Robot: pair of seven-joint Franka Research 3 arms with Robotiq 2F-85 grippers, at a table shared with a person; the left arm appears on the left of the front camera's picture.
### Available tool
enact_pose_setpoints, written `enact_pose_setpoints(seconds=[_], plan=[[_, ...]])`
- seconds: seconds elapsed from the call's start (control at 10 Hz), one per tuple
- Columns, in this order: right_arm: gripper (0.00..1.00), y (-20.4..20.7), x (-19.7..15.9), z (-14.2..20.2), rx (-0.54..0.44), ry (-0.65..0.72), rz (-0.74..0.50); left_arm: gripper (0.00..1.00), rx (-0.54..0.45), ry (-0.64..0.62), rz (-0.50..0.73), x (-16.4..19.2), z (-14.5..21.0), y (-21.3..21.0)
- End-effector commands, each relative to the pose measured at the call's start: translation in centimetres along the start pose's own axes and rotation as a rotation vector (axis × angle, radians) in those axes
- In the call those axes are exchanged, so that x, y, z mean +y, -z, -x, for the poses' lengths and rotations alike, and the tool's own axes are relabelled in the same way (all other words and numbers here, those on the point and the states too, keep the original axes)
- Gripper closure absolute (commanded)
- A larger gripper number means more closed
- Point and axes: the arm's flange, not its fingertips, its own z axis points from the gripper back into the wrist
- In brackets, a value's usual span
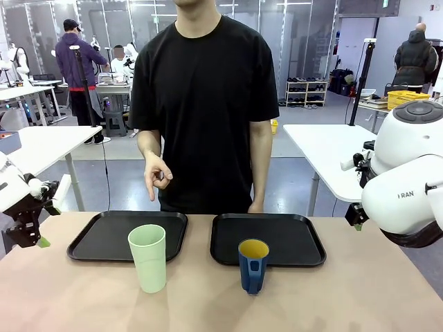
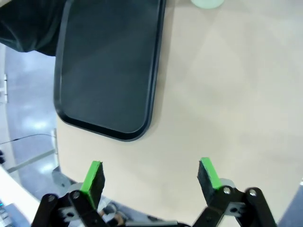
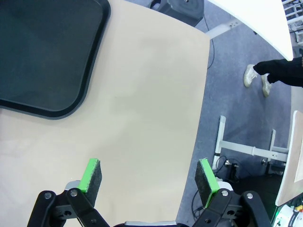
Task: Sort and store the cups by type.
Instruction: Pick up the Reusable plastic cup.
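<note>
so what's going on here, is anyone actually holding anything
Nothing is held yet. A pale green tumbler stands on the table before the left tray, a dark blue handled cup before the right tray. The left claw and right claw hang open out at the table's sides. A person stands at the far side, one hand raised, touching nothing.

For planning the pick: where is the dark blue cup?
In the front view, the dark blue cup stands right of centre, at the near edge of the right tray, the green tumbler to its left.
</note>
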Motion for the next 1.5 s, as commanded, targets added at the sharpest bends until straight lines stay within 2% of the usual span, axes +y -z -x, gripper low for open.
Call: enact_pose_setpoints(seconds=[0.0,0.5,0.7,0.9,1.1,1.4], plan=[[0.0,0.1,0.0,0.0,0.0,0.0,0.001,0.0,0.0,0.011,-0.014,-0.1,-0.2,-0.6],[0.0,0.1,0.0,0.0,0.0,0.0,0.001,0.0,0.011,0.008,-0.011,0.1,-0.4,-0.4],[0.0,0.1,0.0,0.0,0.0,0.0,0.001,0.0,-0.093,0.024,0.066,0.8,-0.1,2.4],[0.0,0.1,0.0,0.0,0.0,0.0,0.001,0.0,-0.263,0.002,0.134,0.7,0.4,4.0],[0.0,0.1,0.0,0.0,0.0,0.0,0.001,0.0,-0.361,0.038,0.219,-0.1,1.0,5.7],[0.0,0.1,0.0,0.0,0.0,0.0,0.001,0.0,-0.582,-0.011,0.248,-0.2,3.0,8.9]])
